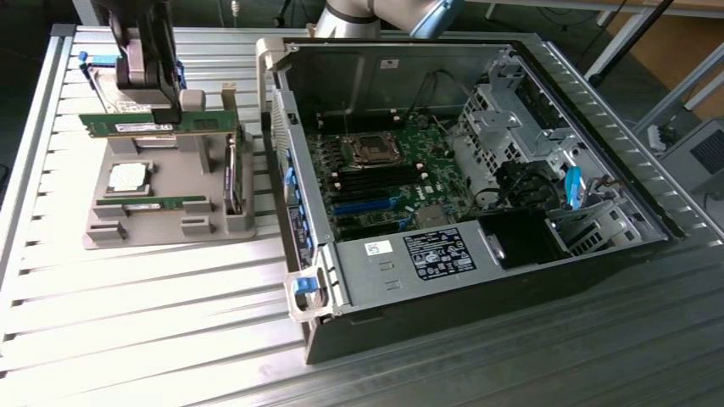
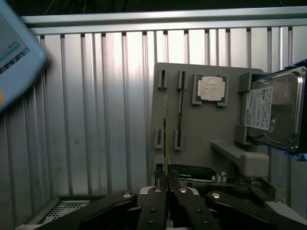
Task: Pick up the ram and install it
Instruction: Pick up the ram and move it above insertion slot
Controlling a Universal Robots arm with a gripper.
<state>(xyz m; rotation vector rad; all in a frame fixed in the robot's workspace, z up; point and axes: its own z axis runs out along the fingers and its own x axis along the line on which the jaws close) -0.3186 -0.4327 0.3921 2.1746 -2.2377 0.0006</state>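
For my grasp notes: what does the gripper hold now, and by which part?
The gripper holds the ram, pinched at its upper long edge near the middle, above the gray holder.

Slatted metal table (image 1: 136, 322), grey parts holder (image 1: 114, 233) stood at the exterior view's left, open computer case (image 1: 543, 288) beside it.

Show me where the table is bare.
Free: the slatted table between the grey holder and the exterior view's lower edge, beside the computer case. Crowded: the narrow gap between holder and case; above the holder, the gripper grips the ram.
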